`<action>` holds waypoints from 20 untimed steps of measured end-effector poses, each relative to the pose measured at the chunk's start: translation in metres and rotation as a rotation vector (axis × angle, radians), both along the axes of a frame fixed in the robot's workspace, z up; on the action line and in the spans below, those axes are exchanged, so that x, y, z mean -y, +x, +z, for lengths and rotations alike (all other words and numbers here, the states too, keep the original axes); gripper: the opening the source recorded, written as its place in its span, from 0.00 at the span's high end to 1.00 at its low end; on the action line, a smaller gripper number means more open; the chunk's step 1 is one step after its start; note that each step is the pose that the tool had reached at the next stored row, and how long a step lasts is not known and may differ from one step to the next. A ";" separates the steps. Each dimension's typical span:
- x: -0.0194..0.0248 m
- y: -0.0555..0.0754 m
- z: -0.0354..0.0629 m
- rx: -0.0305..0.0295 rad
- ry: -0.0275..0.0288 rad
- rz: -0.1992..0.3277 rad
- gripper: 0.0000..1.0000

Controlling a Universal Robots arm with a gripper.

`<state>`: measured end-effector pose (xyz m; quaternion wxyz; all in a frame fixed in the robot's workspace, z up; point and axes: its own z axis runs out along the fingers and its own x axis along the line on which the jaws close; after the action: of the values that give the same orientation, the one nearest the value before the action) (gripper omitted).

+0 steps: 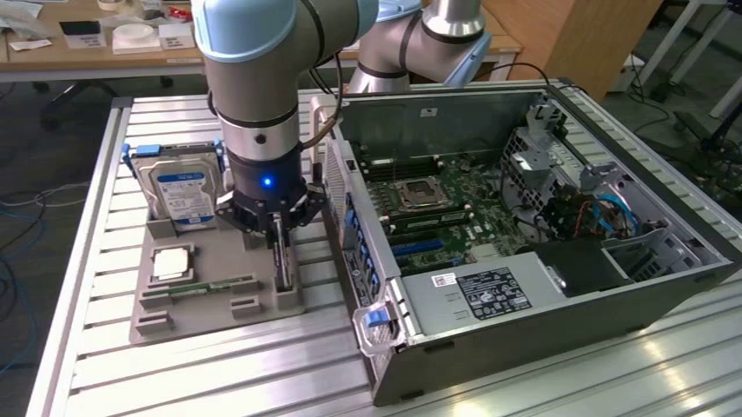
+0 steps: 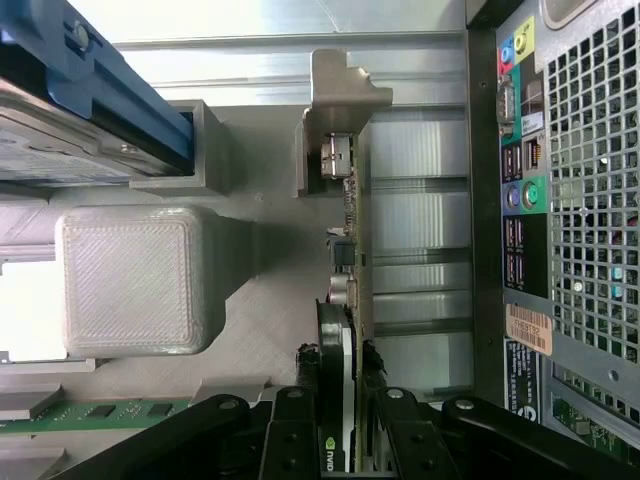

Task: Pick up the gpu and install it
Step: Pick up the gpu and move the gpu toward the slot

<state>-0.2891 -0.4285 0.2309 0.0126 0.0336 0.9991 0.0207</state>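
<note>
The gpu (image 1: 281, 263) stands on edge in a slot of the grey holder tray (image 1: 221, 308), just beside the open computer case (image 1: 522, 217). In the wrist view I see the gpu (image 2: 352, 250) edge-on: a thin green board with its silver end bracket (image 2: 335, 100) at the far end and the black cooler at the near end. My gripper (image 1: 278, 236) is straight above it, pointing down. In the wrist view the gripper (image 2: 338, 425) has its black fingers (image 2: 296, 425) pressed against both faces of the card at the cooler, so it is shut on the card.
A silver hard drive with a blue label (image 1: 183, 191) stands upright at the tray's back. A silver chip (image 1: 172, 262) and a narrow green memory strip (image 1: 215, 285) lie in the tray. The case's rear panel (image 2: 560, 200) runs close alongside the card. Slatted metal table (image 1: 208, 382) around.
</note>
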 end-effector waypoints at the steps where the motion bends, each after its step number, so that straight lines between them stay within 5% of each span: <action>1: 0.0000 0.000 0.0000 0.0000 0.0001 0.011 0.74; 9: 0.0000 0.000 0.0037 -0.0001 0.0001 0.032 0.74; 20: 0.0000 0.000 0.0501 -0.0001 0.0000 0.035 0.74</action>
<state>-0.2889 -0.4285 0.2809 0.0123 0.0163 0.9996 0.0209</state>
